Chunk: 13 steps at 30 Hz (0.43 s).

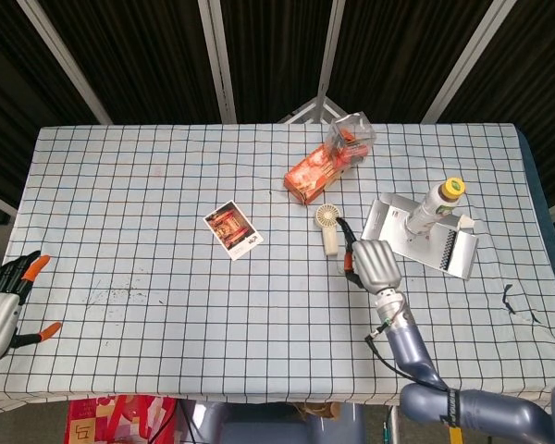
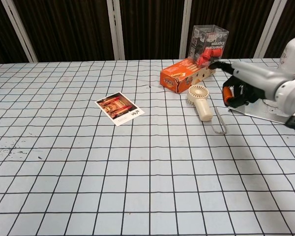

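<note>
My right hand [image 1: 375, 264] hangs above the table just right of a small cream handheld fan [image 1: 328, 228]. In the chest view the right hand [image 2: 246, 84] is raised off the cloth, its fingers curled under the palm with nothing in them. The fan [image 2: 200, 102] lies flat, head toward the back, and its thin wrist loop [image 2: 218, 126] trails on the cloth. My left hand [image 1: 2, 310] is off the table's front left corner, fingers spread and empty.
A photo card [image 1: 233, 228] lies mid-table. Behind the fan are an orange box [image 1: 312, 174] and a clear plastic box [image 1: 350, 137]. To the right, a bottle [image 1: 437, 205] stands on a metal tray [image 1: 388, 222]. A checked cloth covers the table.
</note>
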Available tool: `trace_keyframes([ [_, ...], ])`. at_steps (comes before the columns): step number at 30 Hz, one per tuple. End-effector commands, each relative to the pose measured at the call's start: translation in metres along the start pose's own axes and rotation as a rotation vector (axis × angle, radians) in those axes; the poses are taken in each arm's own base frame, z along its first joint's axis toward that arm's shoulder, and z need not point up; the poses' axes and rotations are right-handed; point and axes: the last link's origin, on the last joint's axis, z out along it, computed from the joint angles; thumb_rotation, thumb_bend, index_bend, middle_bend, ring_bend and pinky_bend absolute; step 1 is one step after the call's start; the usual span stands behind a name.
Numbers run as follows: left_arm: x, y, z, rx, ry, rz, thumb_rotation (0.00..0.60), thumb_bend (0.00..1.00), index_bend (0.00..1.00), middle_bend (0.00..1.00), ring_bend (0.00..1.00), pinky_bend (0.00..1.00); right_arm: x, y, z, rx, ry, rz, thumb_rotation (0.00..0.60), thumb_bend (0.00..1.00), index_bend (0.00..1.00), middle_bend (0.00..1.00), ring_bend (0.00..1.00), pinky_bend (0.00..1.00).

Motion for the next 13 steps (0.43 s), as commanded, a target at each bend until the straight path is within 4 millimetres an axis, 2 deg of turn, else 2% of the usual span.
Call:
trace_keyframes([
  [1,0.0,0.001,-0.002,-0.003,0.002,0.003,0.6,0.01,0.0,0.0,0.0,0.0,0.023,0.027,-0.052,0.015,0.037,-0.058,0.6,0.71,0.0,0.44,0.45,0.43],
  [5,-0.001,0.002,-0.004,-0.008,0.007,0.015,0.6,0.01,0.0,0.0,0.0,0.0,0.032,0.05,-0.094,0.004,0.041,-0.102,0.6,0.64,0.0,0.26,0.21,0.23],
  [7,-0.002,0.003,-0.005,-0.009,0.01,0.027,0.6,0.01,0.0,0.0,0.0,0.0,0.035,0.064,-0.118,-0.008,0.036,-0.133,0.6,0.58,0.0,0.12,0.06,0.12],
  [9,-0.002,0.003,-0.006,-0.016,0.022,0.044,0.6,0.01,0.0,0.0,0.0,0.0,0.041,0.087,-0.151,-0.043,0.045,-0.23,0.6,0.53,0.0,0.04,0.0,0.06],
  [13,-0.002,0.004,-0.008,-0.022,0.031,0.063,0.6,0.01,0.0,0.0,0.0,0.0,0.046,0.102,-0.176,-0.053,0.073,-0.295,0.6,0.47,0.0,0.0,0.0,0.01],
])
